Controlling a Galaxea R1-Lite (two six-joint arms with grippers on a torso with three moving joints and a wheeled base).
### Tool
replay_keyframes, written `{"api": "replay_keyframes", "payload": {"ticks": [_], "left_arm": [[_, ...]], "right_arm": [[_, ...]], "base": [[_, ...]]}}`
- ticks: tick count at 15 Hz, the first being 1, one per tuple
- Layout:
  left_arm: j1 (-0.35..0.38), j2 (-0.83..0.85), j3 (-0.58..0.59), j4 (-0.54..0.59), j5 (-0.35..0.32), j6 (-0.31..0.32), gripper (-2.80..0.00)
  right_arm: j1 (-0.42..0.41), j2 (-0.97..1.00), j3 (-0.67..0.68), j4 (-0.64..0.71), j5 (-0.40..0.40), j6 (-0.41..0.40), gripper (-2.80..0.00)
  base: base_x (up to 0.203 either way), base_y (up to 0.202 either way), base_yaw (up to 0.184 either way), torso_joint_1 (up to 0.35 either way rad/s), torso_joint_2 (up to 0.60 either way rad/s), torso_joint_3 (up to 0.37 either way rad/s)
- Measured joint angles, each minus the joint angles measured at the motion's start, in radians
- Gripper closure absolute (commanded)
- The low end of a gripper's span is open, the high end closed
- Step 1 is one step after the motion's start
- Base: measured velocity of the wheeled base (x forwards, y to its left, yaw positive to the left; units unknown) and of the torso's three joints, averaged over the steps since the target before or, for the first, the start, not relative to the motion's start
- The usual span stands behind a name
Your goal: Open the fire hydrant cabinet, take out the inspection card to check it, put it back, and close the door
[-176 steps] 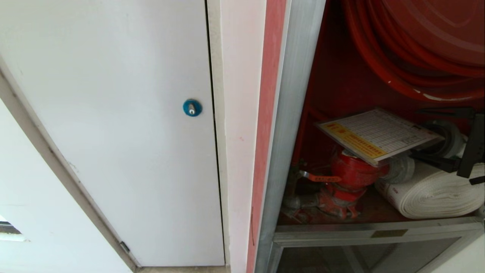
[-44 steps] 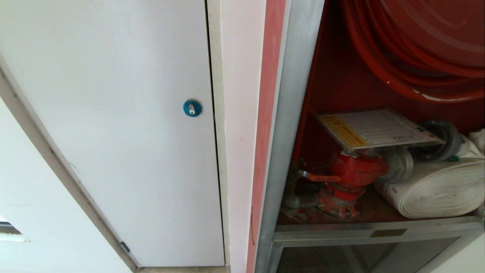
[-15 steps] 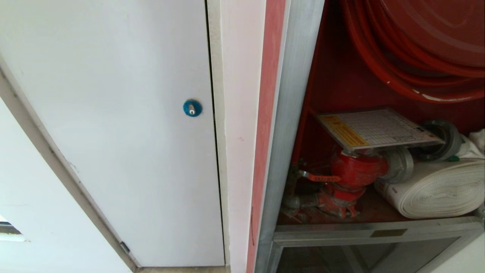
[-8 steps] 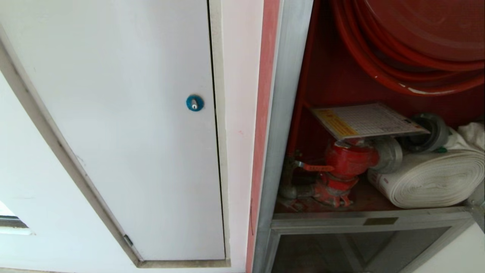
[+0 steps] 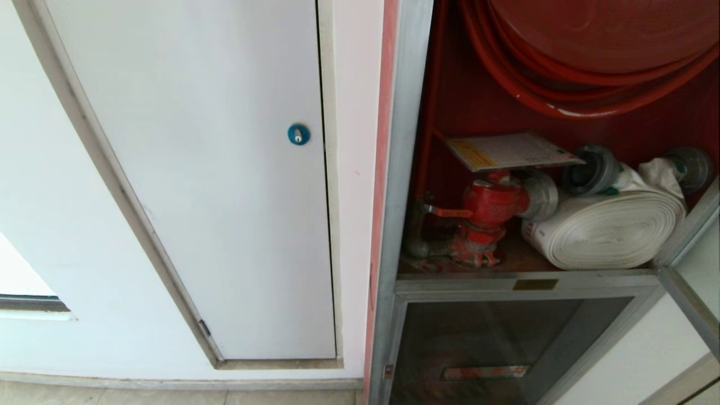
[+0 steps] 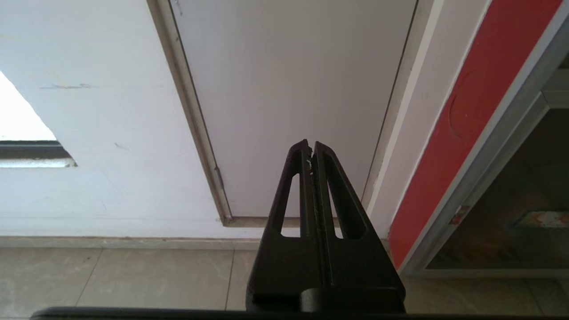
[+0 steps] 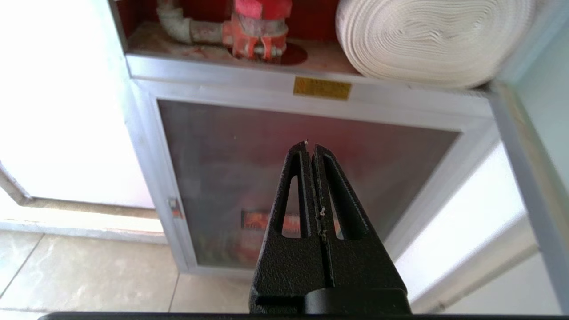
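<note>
The fire hydrant cabinet stands open, with a silver frame and a red inside. The inspection card lies flat on top of the red valve, beside the white rolled hose and below the red hose reel. The door is swung open at the right edge; only its lower frame shows. Neither gripper shows in the head view. My left gripper is shut and empty, low before the white flush panel. My right gripper is shut and empty, before the lower glass panel.
A white flush panel with a round blue lock fills the wall left of the cabinet. Below the open compartment sits the smaller glass panel with a red label. Beige floor tiles run along the wall's foot.
The whole head view has pulled back and shifted, so the camera moved: floor and the lower panel now show. The card stays on the valve. The right gripper seen by the card earlier is gone.
</note>
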Motion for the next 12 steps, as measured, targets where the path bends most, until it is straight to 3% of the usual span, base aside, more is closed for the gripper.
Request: {"api": "replay_keyframes", "payload": {"ticks": [9, 12], "left_arm": [[0.000, 0.000, 0.000, 0.000, 0.000, 0.000, 0.00], [0.000, 0.000, 0.000, 0.000, 0.000, 0.000, 0.00]], "right_arm": [[0.000, 0.000, 0.000, 0.000, 0.000, 0.000, 0.00], [0.000, 0.000, 0.000, 0.000, 0.000, 0.000, 0.00]], "base": [[-0.192, 0.000, 0.001, 0.001, 0.00, 0.002], [-0.023, 0.000, 0.000, 0.007, 0.00, 0.001]]}}
